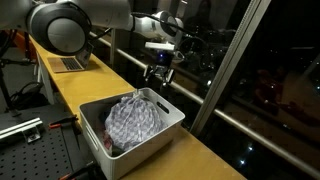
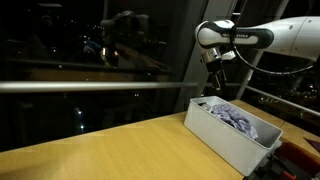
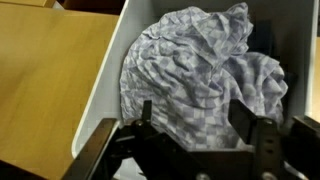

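Wooden table (image 1: 195, 150) carries white bin (image 1: 150, 146) holding checkered cloth (image 1: 135, 118).

The arm (image 1: 112, 16) is stretched out level, and the wrist (image 2: 214, 35) is bent so that the jaws are pointed down at a slant. In the wrist view the fingers (image 3: 146, 116) are seen spread apart.

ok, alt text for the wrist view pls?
A crumpled checkered cloth fills a white bin, seen from above. The gripper hangs just over the cloth with its jaws apart, holding nothing. A wooden tabletop lies beside the bin.
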You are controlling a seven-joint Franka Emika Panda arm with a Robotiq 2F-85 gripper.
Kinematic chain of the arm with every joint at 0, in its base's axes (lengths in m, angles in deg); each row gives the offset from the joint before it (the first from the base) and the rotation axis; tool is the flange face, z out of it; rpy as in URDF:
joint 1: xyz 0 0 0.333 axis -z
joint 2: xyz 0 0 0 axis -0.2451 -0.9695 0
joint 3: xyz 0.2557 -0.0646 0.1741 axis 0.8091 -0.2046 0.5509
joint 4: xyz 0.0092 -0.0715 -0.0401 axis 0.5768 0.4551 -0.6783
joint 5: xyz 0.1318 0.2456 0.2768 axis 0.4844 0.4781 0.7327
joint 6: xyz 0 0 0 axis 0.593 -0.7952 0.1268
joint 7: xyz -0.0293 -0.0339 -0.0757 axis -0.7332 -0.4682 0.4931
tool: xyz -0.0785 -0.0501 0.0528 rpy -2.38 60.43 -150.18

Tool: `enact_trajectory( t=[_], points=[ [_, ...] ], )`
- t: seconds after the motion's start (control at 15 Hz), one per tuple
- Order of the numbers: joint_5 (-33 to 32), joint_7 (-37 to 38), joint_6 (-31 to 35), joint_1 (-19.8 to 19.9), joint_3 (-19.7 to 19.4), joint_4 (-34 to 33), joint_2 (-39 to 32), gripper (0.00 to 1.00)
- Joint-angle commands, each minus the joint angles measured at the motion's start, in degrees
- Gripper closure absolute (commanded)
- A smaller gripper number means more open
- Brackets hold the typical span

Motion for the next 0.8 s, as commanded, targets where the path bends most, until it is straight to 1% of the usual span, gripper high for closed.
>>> enact_trajectory(
  t=[0.0,0.2,0.4,0.73],
  points=[
    [1.7,-1.4,7.0,1.1,2.0,-1.3,0.2,0.0],
    [3.0,-3.1,14.0,1.4,2.9,-0.3,0.8,0.0],
    [4.1,-5.5,18.5,1.4,3.7,0.1,1.1,0.0],
    [5.3,-9.7,20.6,1.1,5.0,0.9,1.6,0.0]
  ],
)
